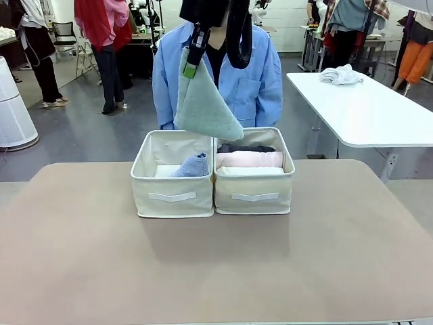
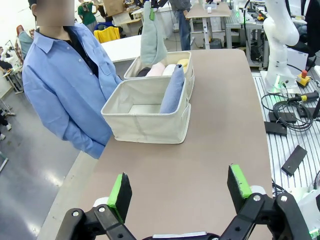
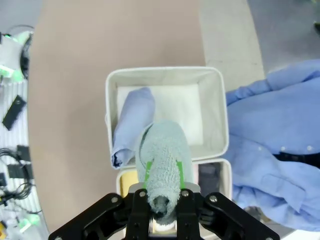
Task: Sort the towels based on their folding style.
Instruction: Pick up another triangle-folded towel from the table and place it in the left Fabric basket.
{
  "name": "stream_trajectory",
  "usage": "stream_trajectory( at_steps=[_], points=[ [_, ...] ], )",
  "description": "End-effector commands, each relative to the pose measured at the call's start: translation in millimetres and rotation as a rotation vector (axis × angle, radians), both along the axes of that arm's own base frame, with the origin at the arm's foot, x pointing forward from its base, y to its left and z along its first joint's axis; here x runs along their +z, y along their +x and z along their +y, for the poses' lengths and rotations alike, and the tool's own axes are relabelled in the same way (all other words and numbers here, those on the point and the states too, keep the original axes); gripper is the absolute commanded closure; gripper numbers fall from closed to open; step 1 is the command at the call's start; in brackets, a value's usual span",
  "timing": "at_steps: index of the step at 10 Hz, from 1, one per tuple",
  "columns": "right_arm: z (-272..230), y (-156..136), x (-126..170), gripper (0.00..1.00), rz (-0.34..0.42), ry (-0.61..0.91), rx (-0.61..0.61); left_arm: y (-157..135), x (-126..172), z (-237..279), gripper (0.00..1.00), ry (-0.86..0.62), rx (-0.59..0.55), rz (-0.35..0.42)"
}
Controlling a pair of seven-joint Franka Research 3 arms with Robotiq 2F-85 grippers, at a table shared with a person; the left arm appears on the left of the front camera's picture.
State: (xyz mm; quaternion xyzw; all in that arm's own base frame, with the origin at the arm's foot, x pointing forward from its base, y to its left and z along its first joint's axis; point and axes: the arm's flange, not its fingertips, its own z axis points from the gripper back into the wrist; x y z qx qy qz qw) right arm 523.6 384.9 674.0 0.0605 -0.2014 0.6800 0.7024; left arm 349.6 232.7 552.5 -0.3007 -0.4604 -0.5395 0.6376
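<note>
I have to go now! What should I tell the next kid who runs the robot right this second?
Left hand: open, empty, over the table.
Right hand: shut on the teal-green cone towel, held above the two boxes.
Left box: light blue cone towel inside.
Right box: rolls inside, dark grey, pink, white, yellow.
Done: five towels sorted.
To do: probably lower the teal-green cone towel into the left box and let go.
</note>
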Motion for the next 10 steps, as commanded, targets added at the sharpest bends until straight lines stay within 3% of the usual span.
stream_trajectory(
  at_steps=[1, 5, 8, 10],
  points=[
    [-5, -3, -1, 0.83, 0.015, -0.007, 0.009, -2, 0, -1, 0.0, -0.015, -0.001, -0.026],
    [-1, 0, -3, 0.83, 0.011, -0.008, 0.002, -2, 0, -1, 0.0, -0.015, -0.001, -0.026],
    [50, 9, -11, 0.83, 0.023, 0.024, 0.075, -2, 0, -1, 0.0, -0.015, -0.001, -0.026],
    [64, 16, -24, 0.83, 0.022, 0.106, 0.053, -2, 0, -1, 0.0, -0.015, -0.001, -0.026]
  ],
)
